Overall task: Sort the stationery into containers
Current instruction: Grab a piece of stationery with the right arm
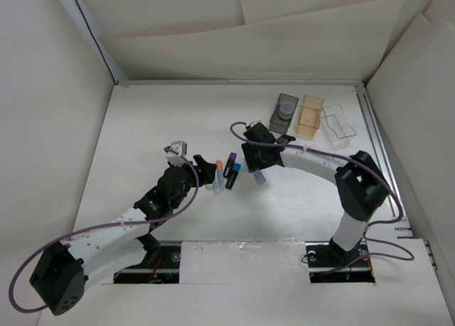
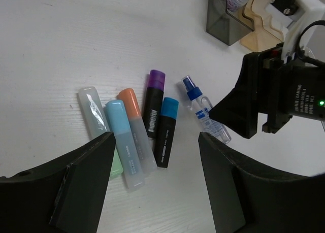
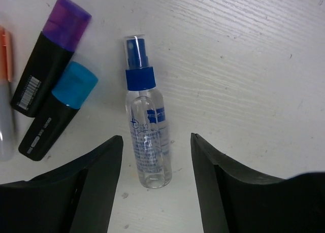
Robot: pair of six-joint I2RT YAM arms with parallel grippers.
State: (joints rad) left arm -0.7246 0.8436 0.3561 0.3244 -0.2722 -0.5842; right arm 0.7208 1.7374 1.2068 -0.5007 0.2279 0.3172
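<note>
Several markers lie side by side on the table (image 1: pixel 142 127): a green one (image 2: pixel 94 111), a light-blue one (image 2: pixel 124 136), an orange one (image 2: pixel 136 121), a purple-capped black one (image 2: pixel 154 103) and a blue-capped black one (image 2: pixel 165 131). A clear blue-capped bottle (image 3: pixel 146 136) lies flat just right of them. My left gripper (image 2: pixel 157 182) is open and empty, just short of the markers' near ends. My right gripper (image 3: pixel 156 187) is open over the bottle's base, its jaws on either side and apart from it. In the top view the left gripper (image 1: pixel 202 168) and right gripper (image 1: pixel 256 166) flank the pile.
Three bins stand in a row at the back right: smoky dark grey (image 1: pixel 284 113) with a small round pot (image 1: pixel 285 110) inside, tan-orange (image 1: pixel 309 116), and clear (image 1: pixel 338 122). White walls enclose the table at the back and sides.
</note>
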